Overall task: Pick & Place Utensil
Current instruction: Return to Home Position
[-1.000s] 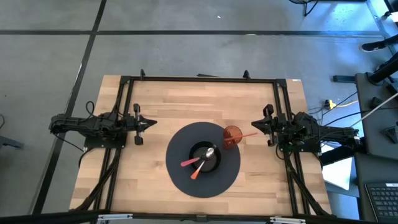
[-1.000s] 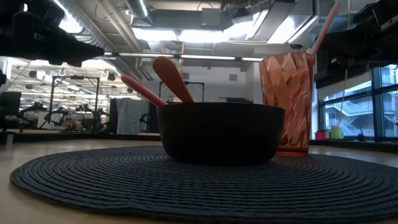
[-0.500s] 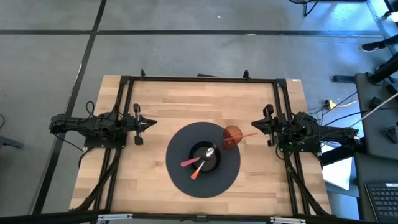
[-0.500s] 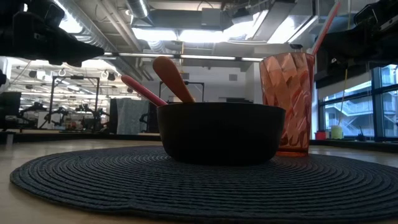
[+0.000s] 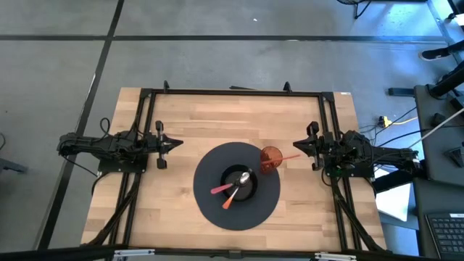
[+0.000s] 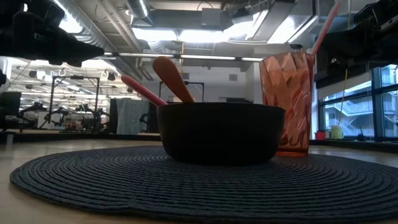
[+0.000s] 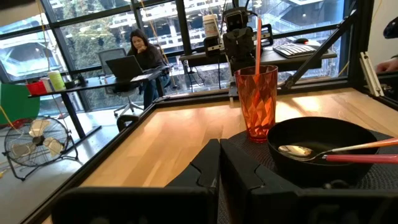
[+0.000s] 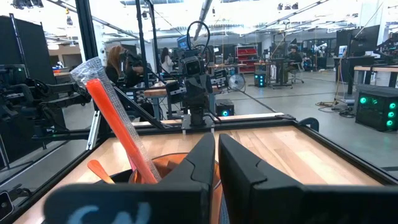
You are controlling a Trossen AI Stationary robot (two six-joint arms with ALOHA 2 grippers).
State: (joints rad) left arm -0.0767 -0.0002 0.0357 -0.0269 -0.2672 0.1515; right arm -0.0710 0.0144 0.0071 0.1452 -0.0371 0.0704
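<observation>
A black bowl (image 5: pixel 251 190) stands on a round dark placemat (image 5: pixel 210 206) in the table's middle. In it lie a metal spoon with an orange handle and a red-handled utensil, handles sticking out over the rim toward the near left. An orange-red tumbler (image 5: pixel 271 156) stands on the mat's far right part, with a red straw (image 5: pixel 290 156) leaning out toward the right. My left gripper (image 5: pixel 176 144) waits shut at the table's left, level, pointing at the mat. My right gripper (image 5: pixel 295 146) waits shut at the right, its tip close to the straw's free end.
A black frame rail (image 5: pixel 232 92) runs along the table's far edge, and more rails run down both sides under the arms. Bare wood lies between each gripper and the mat. A person (image 7: pixel 140 46) sits at a desk in the room beyond.
</observation>
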